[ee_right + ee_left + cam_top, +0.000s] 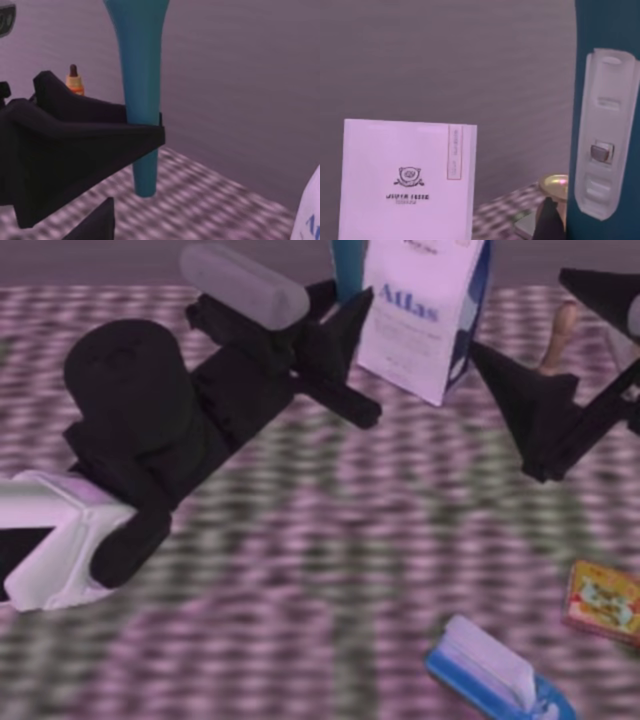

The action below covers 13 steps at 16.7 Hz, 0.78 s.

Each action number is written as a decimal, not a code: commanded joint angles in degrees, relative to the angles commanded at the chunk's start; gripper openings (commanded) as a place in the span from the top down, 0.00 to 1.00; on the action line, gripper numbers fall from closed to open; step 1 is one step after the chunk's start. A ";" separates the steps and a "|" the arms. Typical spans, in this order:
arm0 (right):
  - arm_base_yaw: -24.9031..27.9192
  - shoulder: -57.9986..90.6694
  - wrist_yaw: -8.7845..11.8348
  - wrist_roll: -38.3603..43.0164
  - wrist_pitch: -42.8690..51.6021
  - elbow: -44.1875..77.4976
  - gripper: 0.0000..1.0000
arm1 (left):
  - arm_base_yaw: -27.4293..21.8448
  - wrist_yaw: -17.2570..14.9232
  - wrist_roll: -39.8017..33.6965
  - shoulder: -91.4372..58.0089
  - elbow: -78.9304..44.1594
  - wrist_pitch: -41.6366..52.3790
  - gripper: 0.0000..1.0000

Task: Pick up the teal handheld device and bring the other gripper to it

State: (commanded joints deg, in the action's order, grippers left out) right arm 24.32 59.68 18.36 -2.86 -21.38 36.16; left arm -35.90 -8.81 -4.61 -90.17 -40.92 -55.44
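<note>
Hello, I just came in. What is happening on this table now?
The left gripper is shut on the teal handheld device, a slim tapering wand, and holds it upright above the checked tablecloth, beside the white Atlas carton. The right gripper is open at the table's right side, apart from the wand, so the meeting is not yet done. A blue-and-white flat pack and a small orange box lie near the front right.
</note>
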 joint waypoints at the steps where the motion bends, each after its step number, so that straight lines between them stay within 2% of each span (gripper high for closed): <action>1: 1.24 3.06 0.94 -0.16 -1.13 1.88 0.00 | 0.00 0.00 0.00 0.00 0.00 0.00 1.00; 4: 3.90 9.27 2.95 -0.54 -3.62 5.97 0.00 | 0.00 0.00 0.00 0.00 0.00 0.00 1.00; 6: 4.59 10.84 3.47 -0.66 -4.30 7.06 0.00 | 0.00 0.00 0.00 0.00 0.00 0.00 1.00; 13: 5.19 12.94 2.74 -0.60 -4.75 8.97 0.00 | 0.00 0.00 0.00 0.00 0.00 0.00 1.00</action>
State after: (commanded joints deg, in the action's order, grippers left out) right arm 29.51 72.62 21.09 -3.46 -26.13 45.14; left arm -35.90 -8.81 -4.61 -90.17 -40.92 -55.44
